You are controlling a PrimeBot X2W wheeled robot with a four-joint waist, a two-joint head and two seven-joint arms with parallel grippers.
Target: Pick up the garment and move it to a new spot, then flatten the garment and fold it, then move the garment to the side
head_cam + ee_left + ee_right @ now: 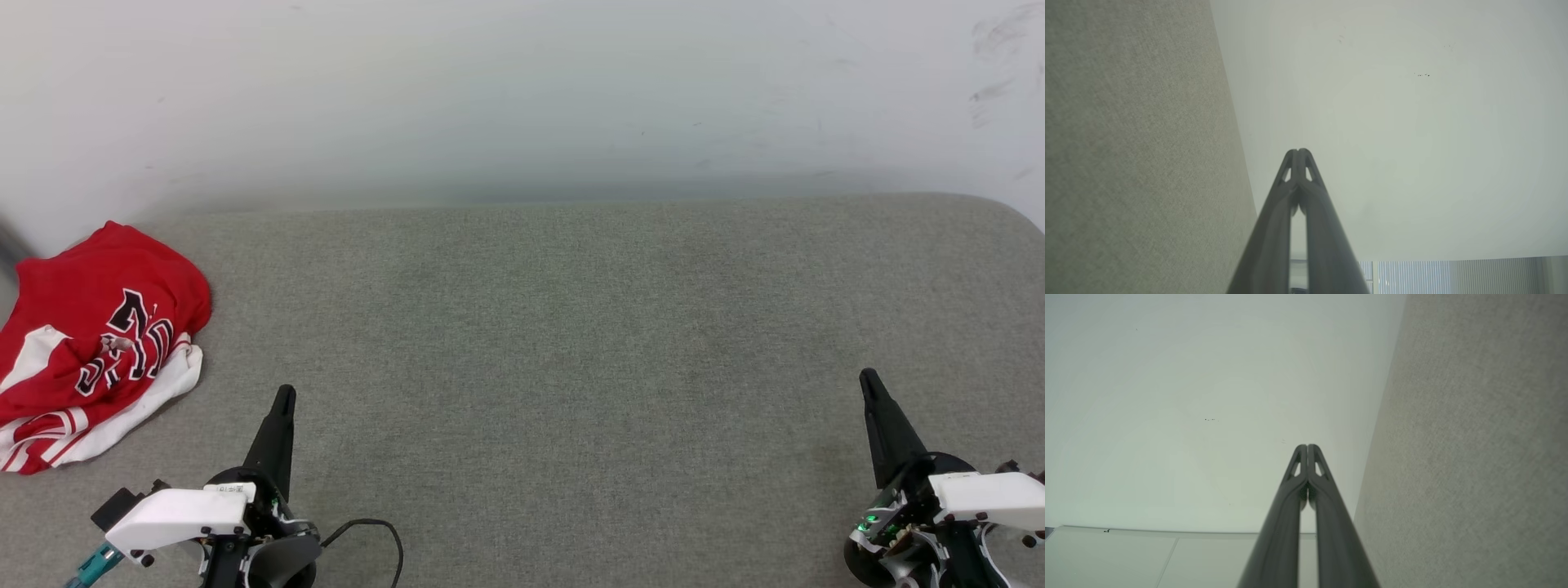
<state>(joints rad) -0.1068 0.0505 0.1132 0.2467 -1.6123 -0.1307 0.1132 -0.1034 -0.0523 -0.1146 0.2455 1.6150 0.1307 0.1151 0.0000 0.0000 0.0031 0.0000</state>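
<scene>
Held still above the near edge of the grey surface (571,351), the left end effector (283,400) and the right end effector (869,384) both pointed away from the robot. They were well apart from each other. Each one had its two dark fingers pressed together, tips touching, and gripped nothing (both wrist views showed this plainly). A black cable (384,531) made a loop beside the left wrist. I judged this to be a waiting posture, so the first step of the task was not yet begun.

A little further, on the left side of the surface, lay the garment (90,343). It was a crumpled red heap with black lettering turned upward and a white sleeve and striped trim on its near side. The picture's left edge cut part of it off. It was near the left end effector but not touching it, so that arm seemed the natural one to reach for it, after parting its fingers. The wide middle of the surface would give room for flattening and folding.

Behind everything stood a pale wall (522,98).
</scene>
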